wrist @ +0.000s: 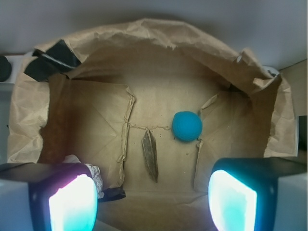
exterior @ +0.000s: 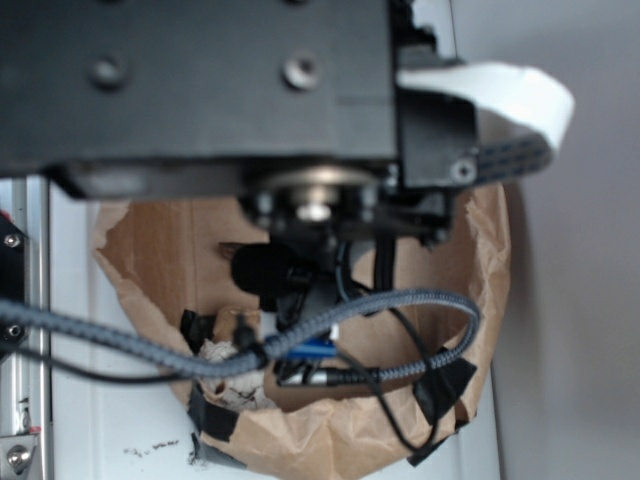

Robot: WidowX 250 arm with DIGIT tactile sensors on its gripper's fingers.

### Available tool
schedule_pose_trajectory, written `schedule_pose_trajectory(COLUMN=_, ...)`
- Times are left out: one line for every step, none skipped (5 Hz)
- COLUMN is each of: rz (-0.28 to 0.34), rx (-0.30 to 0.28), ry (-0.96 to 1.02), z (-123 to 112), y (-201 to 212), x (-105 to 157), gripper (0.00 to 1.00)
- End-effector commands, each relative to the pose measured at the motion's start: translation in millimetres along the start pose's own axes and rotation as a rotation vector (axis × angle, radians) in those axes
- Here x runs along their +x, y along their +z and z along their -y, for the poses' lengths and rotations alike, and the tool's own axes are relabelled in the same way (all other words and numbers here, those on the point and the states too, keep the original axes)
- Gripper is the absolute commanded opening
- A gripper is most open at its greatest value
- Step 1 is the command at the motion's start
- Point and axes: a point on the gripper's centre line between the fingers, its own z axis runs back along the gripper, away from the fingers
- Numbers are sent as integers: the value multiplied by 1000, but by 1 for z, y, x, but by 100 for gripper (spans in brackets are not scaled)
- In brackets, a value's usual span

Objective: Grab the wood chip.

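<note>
Wood chip between open gripper fingers

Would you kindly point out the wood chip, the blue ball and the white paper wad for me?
wood chip [wrist: 150, 155], wrist view, middle of the sliver.
blue ball [wrist: 187, 126], wrist view, centre of its face.
white paper wad [wrist: 95, 174], wrist view, the visible edge beside the gripper's lit finger.

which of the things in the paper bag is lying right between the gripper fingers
The wood chip: a thin dark sliver. The blue ball sits farther off; the white paper wad is beside one finger.
</note>
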Motion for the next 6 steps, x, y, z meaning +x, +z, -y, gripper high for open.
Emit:
schedule_pose_trajectory(rz=80, rx=79, ry=-7, z=-8, y=-35, x=3, gripper=100)
schedule_pose_trajectory(rz=106, rx=140, ry=-30, z=-9, y=-83, x=-5, gripper=100)
schedule_pose_trajectory(rz=-3, rx=82, ry=-30, z=-19, y=-131, x=-2, gripper=100)
schedule_pose_trajectory(rz=-43, rx=76, ry=-37, z=-23, y=-153, x=-7, gripper=100)
schedule_pose_trajectory(rz=-40, rx=53, ry=-45, z=-21, y=-157, x=-9, gripper=100)
schedule_pose_trajectory(rz=-51, rx=62, ry=-33, z=-18, y=-167, x=-6, gripper=100)
